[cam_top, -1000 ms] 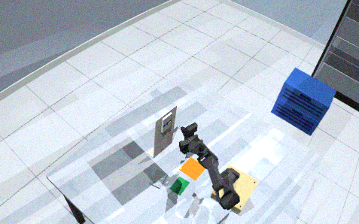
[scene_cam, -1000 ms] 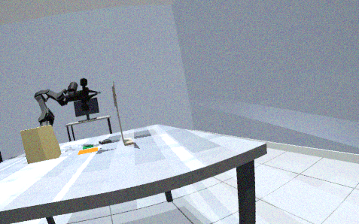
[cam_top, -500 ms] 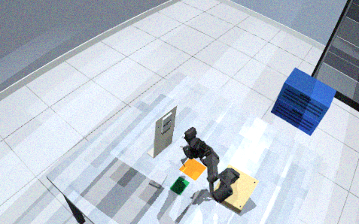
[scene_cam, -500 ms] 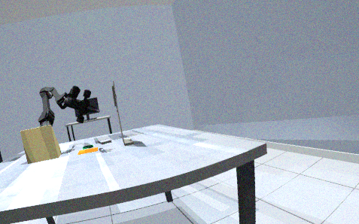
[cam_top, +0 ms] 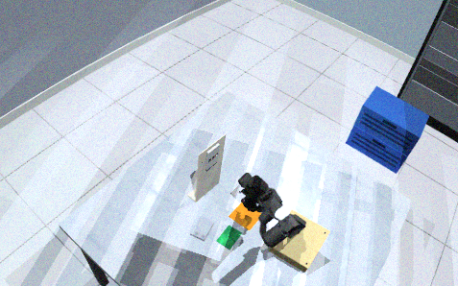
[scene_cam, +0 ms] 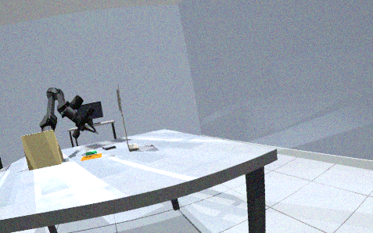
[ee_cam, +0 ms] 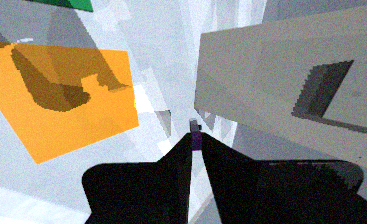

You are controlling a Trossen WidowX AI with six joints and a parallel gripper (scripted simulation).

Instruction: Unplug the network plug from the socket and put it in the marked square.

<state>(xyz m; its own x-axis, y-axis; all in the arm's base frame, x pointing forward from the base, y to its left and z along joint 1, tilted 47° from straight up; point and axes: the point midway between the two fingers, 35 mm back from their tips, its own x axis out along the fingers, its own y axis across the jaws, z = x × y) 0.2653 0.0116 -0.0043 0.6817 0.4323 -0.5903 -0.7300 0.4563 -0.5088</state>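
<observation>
The upright beige panel (cam_top: 209, 169) (ee_cam: 245, 75) stands on the table; it is seen nearly edge-on in the exterior view. My gripper (ee_cam: 195, 137) (scene_cam: 96, 133) is shut on the plug (ee_cam: 196, 141), a small purple piece with a grey end between the fingertips. The plug is out of the panel and held above the table. The panel is to the right of the fingertips in the wrist view. An orange square (cam_top: 238, 213) (scene_cam: 91, 157) (ee_cam: 105, 112) lies flat to their left. A green square (cam_top: 229, 237) (scene_cam: 91, 152) (ee_cam: 80, 4) lies beside it. Which is the marked square I cannot tell.
The arm's base stands by a yellowish block (cam_top: 311, 237) (scene_cam: 42, 150). A flat grey piece (cam_top: 203, 227) lies near the green square. A small dark flat piece (scene_cam: 109, 148) lies left of the panel's foot in the exterior view. A blue cabinet (cam_top: 388, 130) stands beyond the table.
</observation>
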